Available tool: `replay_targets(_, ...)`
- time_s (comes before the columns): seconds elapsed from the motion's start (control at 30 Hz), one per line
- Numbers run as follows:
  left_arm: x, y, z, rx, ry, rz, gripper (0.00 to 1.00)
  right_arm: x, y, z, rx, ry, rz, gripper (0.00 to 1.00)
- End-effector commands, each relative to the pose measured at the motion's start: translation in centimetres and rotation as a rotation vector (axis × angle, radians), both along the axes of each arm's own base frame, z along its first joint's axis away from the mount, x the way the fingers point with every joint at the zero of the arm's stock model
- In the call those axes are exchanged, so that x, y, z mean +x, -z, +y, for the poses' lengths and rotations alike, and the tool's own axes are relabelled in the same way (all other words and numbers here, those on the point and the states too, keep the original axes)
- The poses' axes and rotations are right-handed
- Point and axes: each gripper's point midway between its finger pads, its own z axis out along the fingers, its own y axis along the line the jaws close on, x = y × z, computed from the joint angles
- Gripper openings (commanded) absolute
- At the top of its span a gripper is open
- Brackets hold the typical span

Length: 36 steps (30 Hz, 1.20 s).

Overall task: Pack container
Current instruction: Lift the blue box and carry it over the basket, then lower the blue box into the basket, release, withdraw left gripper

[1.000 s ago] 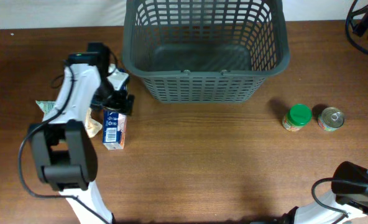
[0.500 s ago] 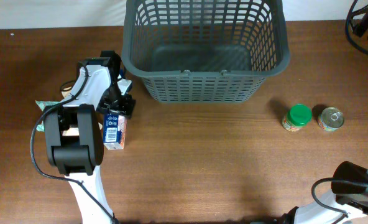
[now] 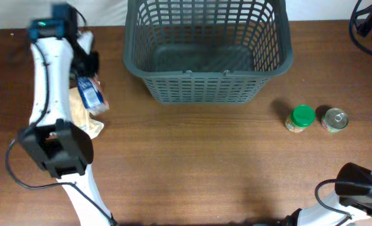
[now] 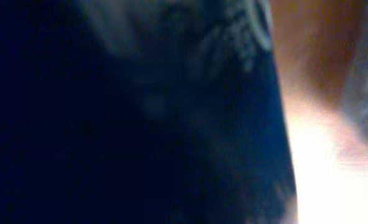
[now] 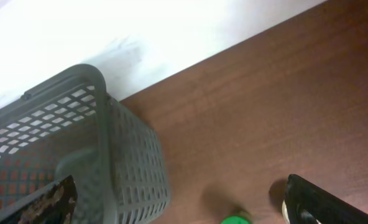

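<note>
Far left, jaws of the left arm (image 3: 46,69) seem to pinch a blue carton (image 3: 90,94). Far centre on the tabletop (image 3: 205,163), the basket (image 3: 205,88) looks stiff and light, best gripped by its rim. Jaws of the right arm (image 3: 362,185) stand spread.

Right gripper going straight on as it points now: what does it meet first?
Probably the green-lidded jar low between the open right gripper fingers, or the brown wooden table around it; depth is unclear.

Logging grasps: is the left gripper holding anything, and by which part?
The left gripper holds the blue carton by one end, the far one in the overhead view.
</note>
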Motion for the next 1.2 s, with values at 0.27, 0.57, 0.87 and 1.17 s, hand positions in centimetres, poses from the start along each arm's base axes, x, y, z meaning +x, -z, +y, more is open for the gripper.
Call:
replay_targets(0.27, -0.3, -26.6, -15.1, 0.396, 0.979, -0.778, 0.02, 0.0, 0.0, -0.4, -0.004, 0.009, -0.001, 0.99)
replay_targets(0.57, -1.2, -25.7, -29.5, 0.497, 1.689, -0.998, 0.02, 0.0, 0.0, -0.4, -0.004, 0.009, -0.001, 0.99)
replay_targets(0.87, 6.4, -12.5, -33.9, 0.316, 1.754, -0.865, 0.02, 0.0, 0.0, -0.4, -0.004, 0.009, -0.001, 0.99)
replay_targets(1.17, 11.3, -2.7, -33.0, 0.291, 1.553, -0.658, 0.02, 0.0, 0.0, -0.4, -0.004, 0.009, -0.001, 0.99)
